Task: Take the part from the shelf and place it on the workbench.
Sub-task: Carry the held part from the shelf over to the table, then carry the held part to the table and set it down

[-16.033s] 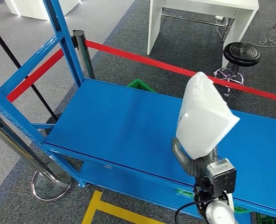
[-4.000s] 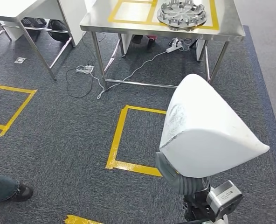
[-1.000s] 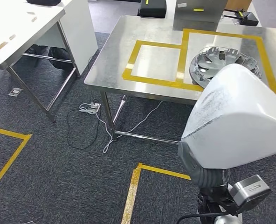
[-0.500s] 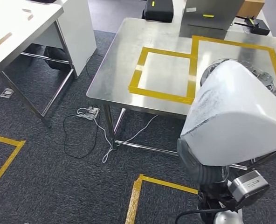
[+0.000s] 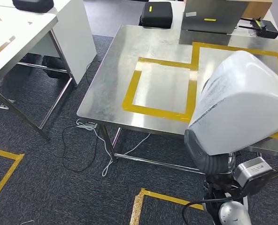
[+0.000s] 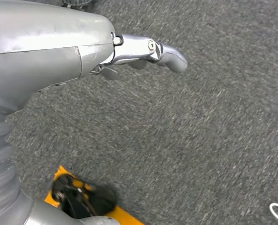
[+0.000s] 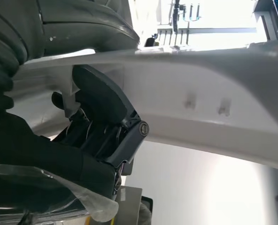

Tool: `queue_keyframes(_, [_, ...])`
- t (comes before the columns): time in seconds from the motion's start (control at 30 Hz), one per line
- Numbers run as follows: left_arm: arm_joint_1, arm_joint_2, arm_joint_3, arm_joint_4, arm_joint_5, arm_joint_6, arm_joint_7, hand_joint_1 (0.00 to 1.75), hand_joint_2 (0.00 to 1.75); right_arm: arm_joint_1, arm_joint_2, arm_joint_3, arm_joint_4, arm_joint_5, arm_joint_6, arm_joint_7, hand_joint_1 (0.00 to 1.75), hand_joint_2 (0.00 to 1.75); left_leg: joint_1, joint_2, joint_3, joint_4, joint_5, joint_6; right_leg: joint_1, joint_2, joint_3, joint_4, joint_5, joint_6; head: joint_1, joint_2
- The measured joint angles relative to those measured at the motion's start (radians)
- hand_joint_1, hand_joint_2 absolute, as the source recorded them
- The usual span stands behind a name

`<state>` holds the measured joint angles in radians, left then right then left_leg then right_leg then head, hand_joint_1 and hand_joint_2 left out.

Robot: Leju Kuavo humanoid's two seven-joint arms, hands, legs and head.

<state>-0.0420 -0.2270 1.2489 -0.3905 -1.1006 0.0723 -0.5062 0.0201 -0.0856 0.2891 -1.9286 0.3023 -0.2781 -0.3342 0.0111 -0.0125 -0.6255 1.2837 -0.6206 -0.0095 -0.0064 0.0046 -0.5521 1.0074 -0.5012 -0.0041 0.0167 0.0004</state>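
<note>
Right hand (image 7: 95,126) clamped on large white part (image 5: 242,105): smooth moulded shell, rounded top, scuffed grey patch on near face. Part held aloft over near right edge of workbench (image 5: 105,89), not touching it. Workbench: brushed steel top, yellow tape squares (image 5: 158,89), tubular legs. Dark cases at far edge. White desk (image 5: 42,33) to left. Coarse grey carpet (image 5: 42,187), loose white cable (image 5: 95,140) under bench. Left hand (image 6: 144,49) hangs over carpet, fingers straight, holding nothing.

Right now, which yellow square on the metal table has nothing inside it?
The smaller yellow square nearer the table's middle: bare metal inside. The bigger one beside it is largely hidden by the white part the right hand holds.
</note>
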Motion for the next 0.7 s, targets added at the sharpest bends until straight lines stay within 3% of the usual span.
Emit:
queue_keyframes(0.07, [0.003,0.002,-0.001,0.000,0.000,0.001,0.000,0.00,1.75,-0.007,0.000,-0.004,0.006,0.001,0.005,0.007,1.75,1.75,0.000,0.000,-0.050,0.006,-0.050,0.000,0.000,0.003,0.035,-0.002,-0.026,0.001,0.000,0.000])
queue_keyframes(0.1, [0.003,0.003,-0.001,0.000,0.000,0.001,0.000,0.00,1.75,-0.011,0.000,-0.006,0.009,0.001,0.007,0.010,1.75,1.75,-0.001,0.000,-0.060,-0.025,-0.040,0.002,0.000,0.004,0.055,-0.002,-0.042,0.003,0.000,0.000])
queue_keyframes(0.13, [0.004,0.004,-0.001,0.001,0.000,0.001,0.000,0.00,1.75,-0.016,0.000,-0.008,0.012,0.000,0.008,0.013,1.75,1.75,-0.002,0.000,-0.063,-0.073,0.002,0.005,0.000,0.004,0.073,-0.003,-0.057,0.006,0.000,0.000])
queue_keyframes(0.2, [0.007,0.006,-0.002,0.001,0.000,0.001,0.000,0.00,1.75,-0.028,0.000,-0.012,0.023,0.000,0.010,0.018,1.75,1.75,-0.006,0.002,-0.065,-0.174,0.135,0.014,0.002,0.006,0.099,-0.003,-0.086,0.013,0.001,0.000])
queue_keyframes(0.23, [0.009,0.007,-0.002,0.002,-0.001,0.001,0.000,0.00,1.75,-0.033,0.000,-0.013,0.029,0.000,0.010,0.022,1.75,1.75,-0.009,0.003,-0.065,-0.203,0.182,0.018,0.003,0.007,0.104,-0.007,-0.097,0.018,0.001,0.000])
queue_keyframes(0.27, [0.009,0.008,-0.003,0.003,-0.001,0.002,0.000,0.00,1.75,-0.039,0.000,-0.015,0.035,0.000,0.009,0.025,1.75,1.75,-0.012,0.003,-0.063,-0.219,0.203,0.023,0.003,0.008,0.113,-0.009,-0.102,0.024,0.002,0.000])
queue_keyframes(0.37, [0.004,0.007,-0.007,0.004,-0.002,0.002,0.000,0.00,1.75,-0.060,0.000,-0.021,0.043,0.001,0.009,0.034,1.75,1.75,-0.009,0.002,-0.030,-0.244,0.193,0.040,0.002,0.007,0.119,0.010,-0.090,0.042,0.003,0.000])
queue_keyframes(0.4, [0.003,0.007,-0.009,0.004,-0.003,0.002,0.000,0.00,1.75,-0.068,0.000,-0.023,0.045,0.002,0.009,0.036,1.75,1.75,-0.007,0.002,-0.015,-0.251,0.189,0.045,0.002,0.006,0.098,0.046,-0.085,0.045,0.005,0.000])
queue_keyframes(0.47, [0.000,0.007,-0.012,0.004,-0.005,0.002,0.000,0.00,1.75,-0.079,0.000,-0.027,0.052,0.005,0.009,0.042,1.75,1.75,-0.005,0.001,0.010,-0.259,0.175,0.052,0.001,0.004,0.014,0.161,-0.105,0.050,0.009,0.000])
queue_keyframes(0.53, [-0.001,0.006,-0.014,0.004,-0.009,0.002,0.000,0.00,1.75,-0.085,0.000,-0.029,0.061,0.009,0.009,0.049,1.75,1.75,-0.005,0.000,0.034,-0.261,0.153,0.053,0.000,0.004,-0.072,0.242,-0.168,0.054,0.008,0.000])
queue_keyframes(0.57, [-0.001,0.006,-0.016,0.004,-0.010,0.002,0.000,0.00,1.75,-0.088,0.000,-0.030,0.066,0.011,0.009,0.053,1.75,1.75,-0.005,-0.001,0.049,-0.261,0.141,0.052,0.000,0.003,-0.098,0.244,-0.190,0.057,0.009,0.000])
queue_keyframes(0.6, [-0.001,0.006,-0.018,0.004,-0.011,0.001,0.000,0.00,1.75,-0.091,0.000,-0.031,0.071,0.014,0.009,0.057,1.75,1.75,-0.005,-0.002,0.067,-0.261,0.128,0.051,0.000,0.003,-0.111,0.219,-0.185,0.058,0.009,0.000])
queue_keyframes(0.63, [-0.001,0.005,-0.020,0.004,-0.011,0.001,0.001,0.00,1.75,-0.096,0.000,-0.033,0.076,0.017,0.010,0.062,1.75,1.75,-0.005,-0.003,0.087,-0.261,0.114,0.050,0.000,0.003,-0.115,0.173,-0.148,0.057,0.009,0.000])
queue_keyframes(0.7, [-0.002,0.005,-0.023,0.004,-0.012,0.001,0.003,0.00,1.75,-0.106,0.000,-0.037,0.092,0.021,0.011,0.073,1.75,1.75,-0.006,-0.005,0.117,-0.260,0.088,0.043,0.003,0.002,-0.113,0.073,-0.013,0.047,0.009,0.000])
